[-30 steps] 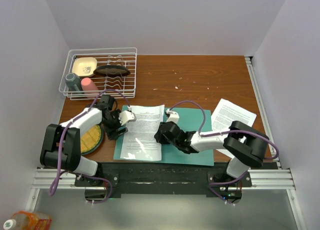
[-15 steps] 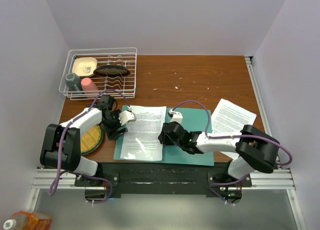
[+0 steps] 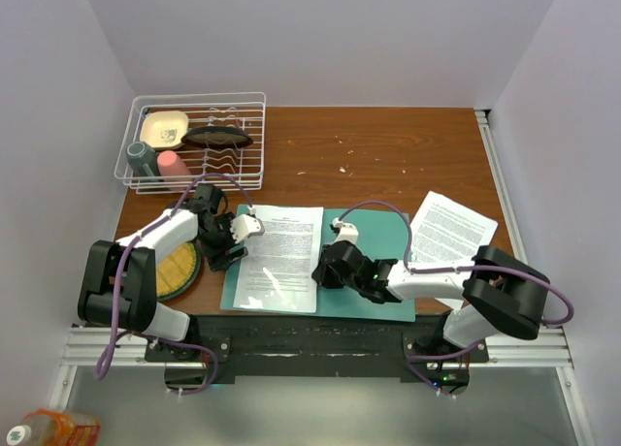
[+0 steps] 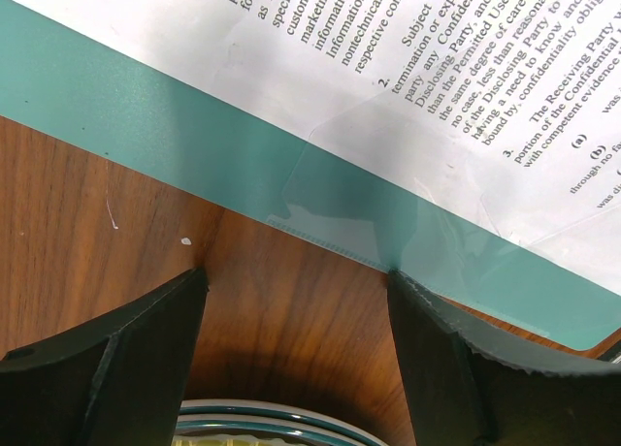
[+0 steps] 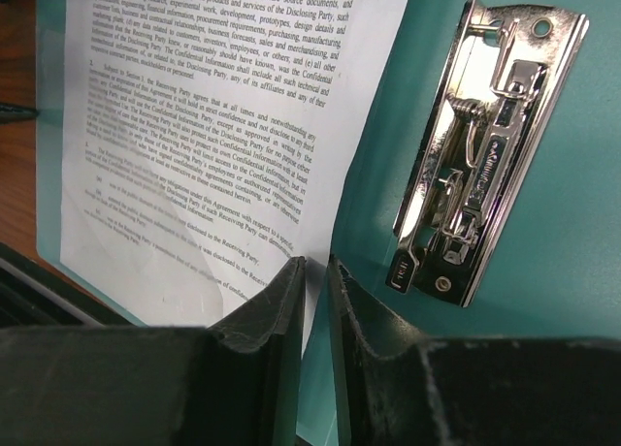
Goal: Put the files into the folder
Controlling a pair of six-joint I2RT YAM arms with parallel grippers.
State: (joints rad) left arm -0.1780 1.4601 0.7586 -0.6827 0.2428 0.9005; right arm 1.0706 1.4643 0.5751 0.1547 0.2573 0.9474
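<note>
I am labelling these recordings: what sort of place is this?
Probably a laboratory test cell, not a home or office: plain white walls enclose a brown wooden table, and a white wire dish rack shares it with a teal card folder.

An open teal folder (image 3: 376, 237) lies flat at the near edge of a wooden table (image 3: 388, 160). A printed sheet (image 3: 281, 257) covers its left half. The right gripper (image 3: 323, 269) sits on the folder at that sheet's right edge. The left gripper (image 3: 240, 243) is at the folder's left edge, its jaws apart. A second sheet (image 3: 448, 225) lies on the table to the right of the folder, partly under the right arm. A yellow plate (image 3: 179, 270) sits beside the left arm. At the far left a wire rack (image 3: 262, 141) holds a grey cup (image 3: 141, 158), a pink cup (image 3: 173, 165) and a cream dish (image 3: 163, 128).
</note>
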